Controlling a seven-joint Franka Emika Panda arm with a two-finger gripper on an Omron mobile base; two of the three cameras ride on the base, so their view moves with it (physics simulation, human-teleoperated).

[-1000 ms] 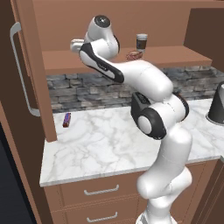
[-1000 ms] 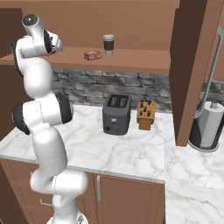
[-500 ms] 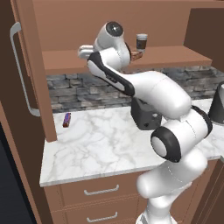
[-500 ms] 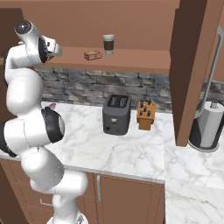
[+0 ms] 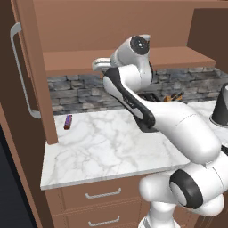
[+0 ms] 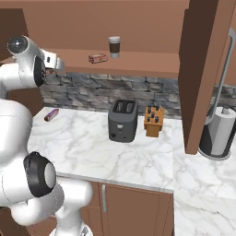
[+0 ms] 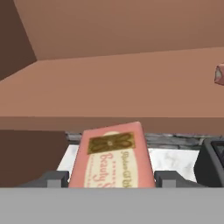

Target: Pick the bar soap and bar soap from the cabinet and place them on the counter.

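The robot's two-finger claw (image 7: 112, 179) is clenched on a flat rectangular bar soap (image 7: 112, 161) with a pinkish-tan face, a gold floral emblem and printed lettering; in the hand view the bar sits squarely between the two dark finger tips, in front of the plain brown inner shelf of the wooden wall cabinet (image 7: 109, 92). From the left base view the claw (image 5: 100, 65) sits at the shelf's front edge, above the white marble desk with grey veining (image 5: 111, 147). The second bar soap (image 6: 97, 58), reddish-brown at the rim, lies flat on the cabinet (image 6: 138, 60) shelf just beside a brown-and-white paper cup (image 6: 114, 46), well apart from the claw (image 6: 56, 63); its edge also shows at the right side of the hand view (image 7: 219, 74). On the desk (image 6: 92, 147) stand a dark grey two-slot toaster (image 6: 123, 120) and, just beside it, a wooden knife block (image 6: 154, 122). A small purple-and-red stick-like object (image 5: 67, 121) lies near the grey stone backsplash at the desk's left end. A paper towel roll on a dark holder (image 6: 220, 133) stands beyond the open cabinet door.
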